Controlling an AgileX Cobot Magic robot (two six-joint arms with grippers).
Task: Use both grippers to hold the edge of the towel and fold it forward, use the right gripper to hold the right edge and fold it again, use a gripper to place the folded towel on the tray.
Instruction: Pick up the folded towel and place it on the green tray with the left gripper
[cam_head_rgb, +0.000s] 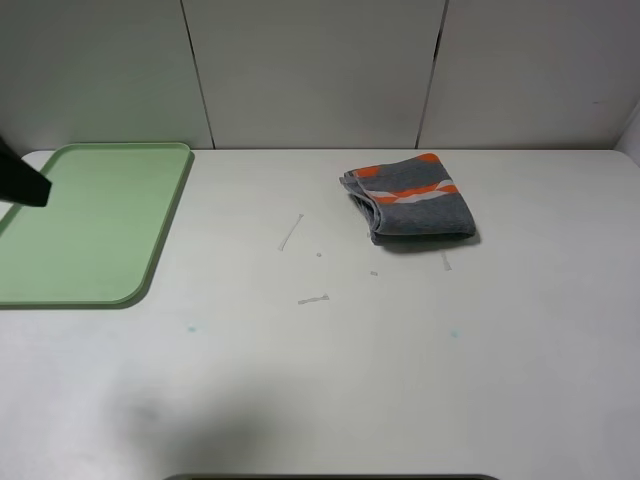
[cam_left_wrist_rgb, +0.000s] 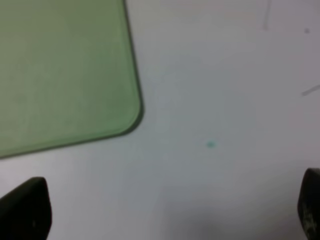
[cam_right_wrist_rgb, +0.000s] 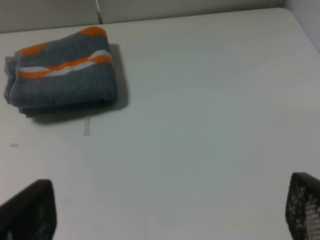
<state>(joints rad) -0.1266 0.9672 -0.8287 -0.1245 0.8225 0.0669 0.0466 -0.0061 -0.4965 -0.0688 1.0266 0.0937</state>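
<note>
Towel: folded bundle on table, upper right of centre in exterior high view, well apart from tray at left edge. Long axis left–right across frame; orange stripes on far side, layered edges facing left. Right gripper: jaws spread wide, empty; towel lies well ahead of its tips. Left gripper: jaws spread wide, empty, beside tray corner. Right arm judged nearer for pickup.

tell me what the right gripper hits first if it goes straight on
Most likely the bare table, though depth is hard to judge. The right gripper, open, aims past the towel, which lies off to one side.
</note>
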